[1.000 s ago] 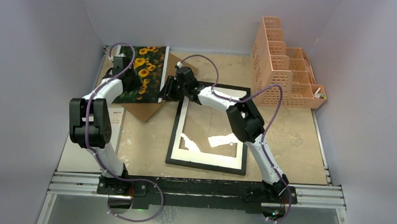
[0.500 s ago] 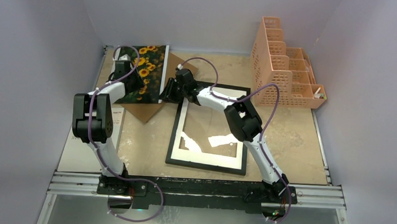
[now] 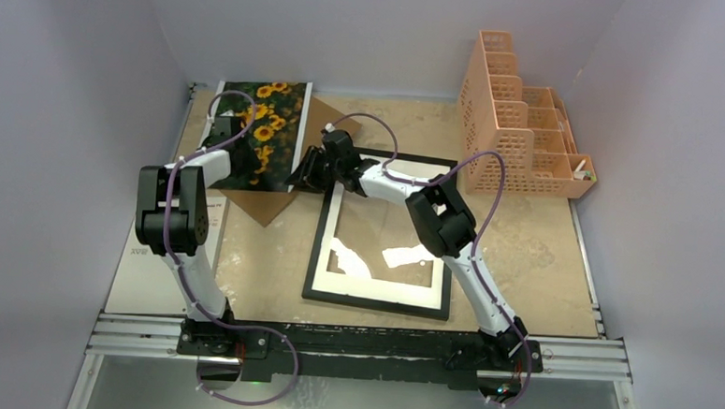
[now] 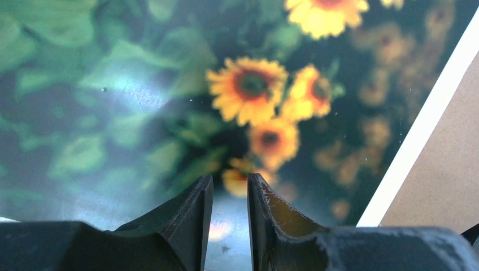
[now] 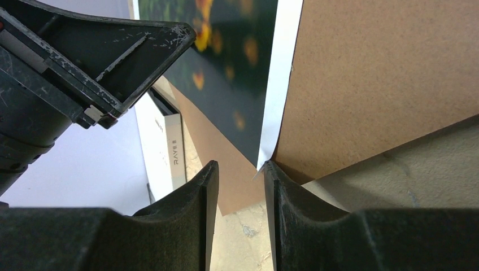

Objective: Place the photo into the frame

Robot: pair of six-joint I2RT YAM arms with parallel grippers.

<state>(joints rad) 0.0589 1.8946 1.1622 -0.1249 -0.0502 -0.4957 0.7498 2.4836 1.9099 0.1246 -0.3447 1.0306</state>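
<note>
The photo [image 3: 267, 129], sunflowers on dark green with a white border, lies at the back left on a brown backing board [image 3: 323, 123]. My left gripper [image 3: 242, 159] stands low over the print's near part; in the left wrist view its fingers [image 4: 229, 189] are open by a narrow gap with the photo [image 4: 169, 101] behind them. My right gripper [image 3: 300, 176] is at the photo's near right corner [image 5: 264, 161], open, with that corner at the tip of one finger [image 5: 277, 175]. The black frame [image 3: 377, 302] lies flat in the middle, apart from both grippers.
A peach mesh organizer [image 3: 517, 128] stands at the back right. A white box [image 3: 210, 223] lies by the left arm, next to the board's near corner. The enclosure walls close in at the left, back and right. The left gripper's body [image 5: 107, 51] hangs close to my right one.
The left arm has folded in and its jaws have narrowed a little over the photo. The right gripper has turned a little at the photo's near right corner.
</note>
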